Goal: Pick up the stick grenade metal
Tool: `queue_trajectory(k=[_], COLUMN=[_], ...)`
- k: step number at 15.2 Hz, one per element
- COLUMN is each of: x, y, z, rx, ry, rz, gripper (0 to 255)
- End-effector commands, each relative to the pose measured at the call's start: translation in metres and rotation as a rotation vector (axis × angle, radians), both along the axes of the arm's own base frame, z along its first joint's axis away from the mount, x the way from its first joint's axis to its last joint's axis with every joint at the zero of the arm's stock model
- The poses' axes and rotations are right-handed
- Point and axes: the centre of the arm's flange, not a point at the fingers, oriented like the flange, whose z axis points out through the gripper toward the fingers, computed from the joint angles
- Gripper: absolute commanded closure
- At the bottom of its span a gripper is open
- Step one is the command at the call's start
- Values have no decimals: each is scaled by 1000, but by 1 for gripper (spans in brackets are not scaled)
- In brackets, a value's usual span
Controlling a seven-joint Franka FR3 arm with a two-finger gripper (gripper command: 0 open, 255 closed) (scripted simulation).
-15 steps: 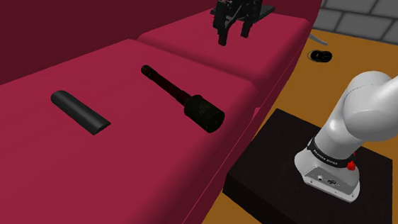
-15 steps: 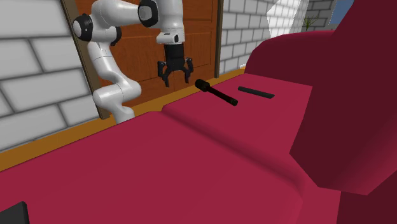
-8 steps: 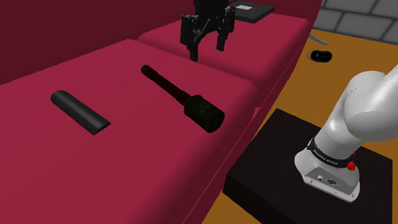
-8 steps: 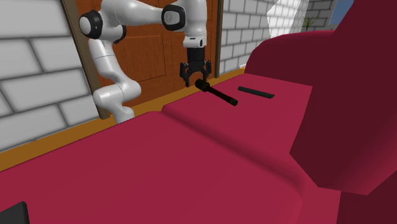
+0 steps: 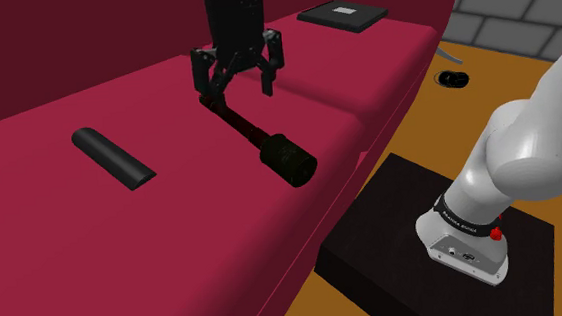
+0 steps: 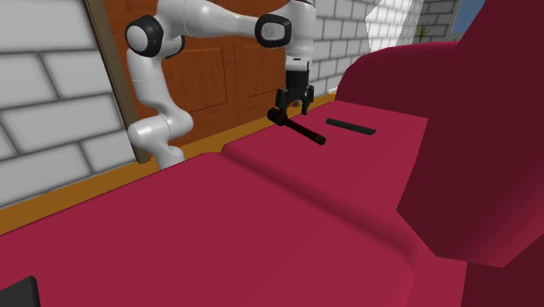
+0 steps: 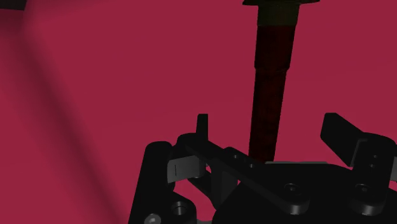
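Observation:
The stick grenade (image 5: 287, 159) is dark, with a thin handle and a thick cylindrical head, and lies on the red sofa seat (image 5: 194, 237). Its head points toward the sofa's front edge. My black gripper (image 5: 237, 86) hangs open just above the far end of the handle. In the wrist view the handle (image 7: 270, 83) runs between the two fingertips (image 7: 201, 126), which stand apart without touching it. In the second exterior view the gripper (image 6: 291, 108) hovers over the grenade (image 6: 305, 133).
A black half-round bar (image 5: 114, 157) lies on the seat at the shoulder view's left of the grenade. A flat dark slab (image 5: 342, 15) rests on the farther cushion. The stand (image 5: 374, 236) sits by the sofa's front edge; a small black object (image 5: 452, 77) lies on the floor.
The gripper has travelled from over the far cushion toward the shoulder view's left and downward, ending above the grenade's handle. It has stayed open. The grenade has not moved.

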Motion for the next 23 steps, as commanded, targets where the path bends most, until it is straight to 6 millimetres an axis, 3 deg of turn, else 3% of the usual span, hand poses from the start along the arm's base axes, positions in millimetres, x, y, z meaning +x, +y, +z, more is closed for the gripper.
queue_trajectory(k=[1,9,10,19,23], x=[4,4,5,4,4], y=[12,12,12,12,12], z=[-4,-39,-39,-39,-18], rx=[0,0,0,0,0], ry=[5,5,5,5,5], rz=[-1,-1,-1,-1,-1], gripper=[0,0,255,255,255])
